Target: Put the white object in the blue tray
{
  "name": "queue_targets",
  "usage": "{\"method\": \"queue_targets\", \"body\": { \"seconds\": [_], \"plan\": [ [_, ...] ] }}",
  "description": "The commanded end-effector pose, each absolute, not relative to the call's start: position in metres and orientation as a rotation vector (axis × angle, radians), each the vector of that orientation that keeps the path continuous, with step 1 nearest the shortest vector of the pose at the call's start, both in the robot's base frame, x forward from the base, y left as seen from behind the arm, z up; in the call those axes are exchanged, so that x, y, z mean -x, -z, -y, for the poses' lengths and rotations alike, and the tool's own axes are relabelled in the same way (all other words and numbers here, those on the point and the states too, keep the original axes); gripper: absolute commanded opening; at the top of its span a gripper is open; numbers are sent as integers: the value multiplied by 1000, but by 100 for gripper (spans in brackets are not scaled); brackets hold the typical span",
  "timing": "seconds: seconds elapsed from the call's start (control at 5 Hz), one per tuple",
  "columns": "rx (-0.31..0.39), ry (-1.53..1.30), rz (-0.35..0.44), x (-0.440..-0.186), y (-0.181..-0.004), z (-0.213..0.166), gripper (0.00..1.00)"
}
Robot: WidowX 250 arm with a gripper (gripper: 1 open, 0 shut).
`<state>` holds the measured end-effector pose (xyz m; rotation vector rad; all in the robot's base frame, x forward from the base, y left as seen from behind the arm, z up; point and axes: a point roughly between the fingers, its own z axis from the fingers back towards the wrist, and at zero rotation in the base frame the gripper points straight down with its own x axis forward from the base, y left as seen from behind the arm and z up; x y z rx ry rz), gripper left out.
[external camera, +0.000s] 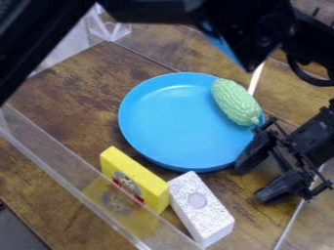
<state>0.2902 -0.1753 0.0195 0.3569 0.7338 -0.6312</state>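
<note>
The white object [200,203], a speckled block with a round grey dimple, lies on the wooden table near the front clear wall, just below the blue tray [167,125]. My gripper [267,173] is to the right of the block, close to the tray's lower right rim. Its two black fingers stand spread apart with nothing between them, so it is open and apart from the block.
A yellow block with a red label [133,179] lies left of the white one. A bumpy green oval [236,101] rests on the tray's right rim. Clear plastic walls [59,161] enclose the table. A thin white stick [257,72] lies beyond the tray.
</note>
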Motion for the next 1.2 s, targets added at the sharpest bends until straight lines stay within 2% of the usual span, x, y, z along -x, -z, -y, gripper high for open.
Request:
{"method": "queue_targets", "body": {
  "seconds": [0.0,0.6,1.0],
  "plan": [
    [-363,651,-688,-297,-34,179,100],
    [-361,563,-734,-291,-33,180,100],
    [-400,582,-746,-297,-33,181,100]
  ]
}}
